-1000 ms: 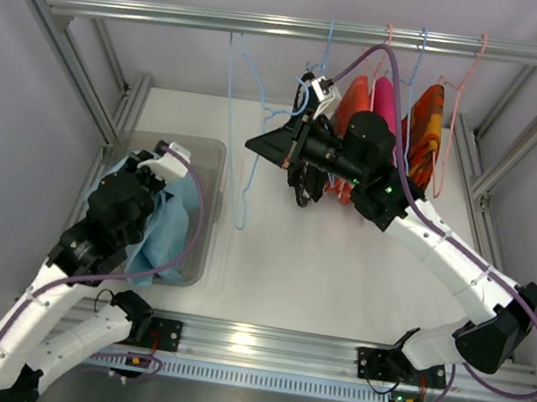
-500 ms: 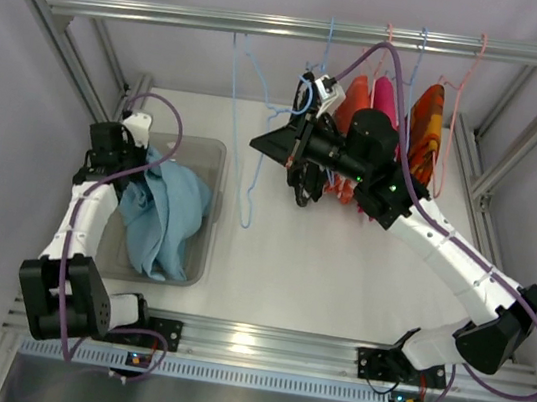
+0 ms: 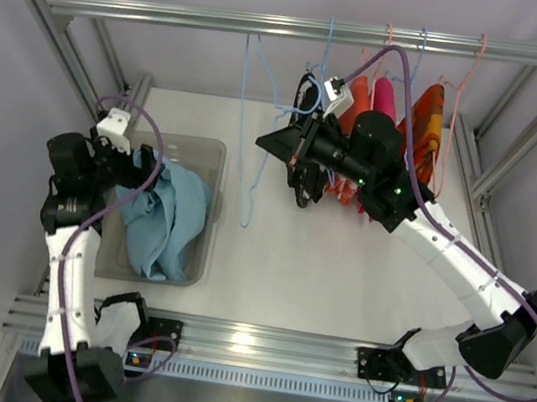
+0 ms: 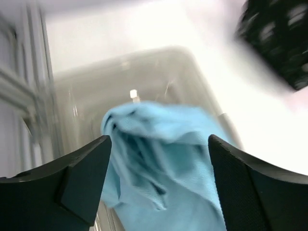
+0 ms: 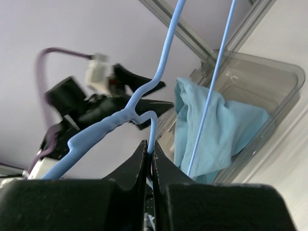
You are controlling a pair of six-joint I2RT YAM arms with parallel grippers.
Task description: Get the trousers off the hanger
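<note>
The light blue trousers [image 3: 169,222] lie crumpled in the clear bin [image 3: 211,147] at the left, off the hanger. My left gripper [image 3: 127,145] hovers over the bin's far left corner. In the left wrist view it [image 4: 159,139] is open, with the trousers [image 4: 163,163] below and nothing between the fingers. My right gripper [image 3: 303,151] is shut on the bare blue wire hanger [image 3: 245,157] under the rail. In the right wrist view the fingertips [image 5: 150,147] pinch the hanger [image 5: 139,101] just below its twisted neck, and the trousers [image 5: 216,130] show beyond.
A metal rail [image 3: 275,25] crosses the back. Red, pink and patterned orange garments [image 3: 384,107] hang on other hangers behind the right arm. Frame posts stand at both sides. The bin [image 4: 144,62] sits against the left frame.
My left gripper has opened and let go of the trousers, which now rest in the bin. The left arm has lowered its gripper a little and turned it. The hanger has swung slightly right.
</note>
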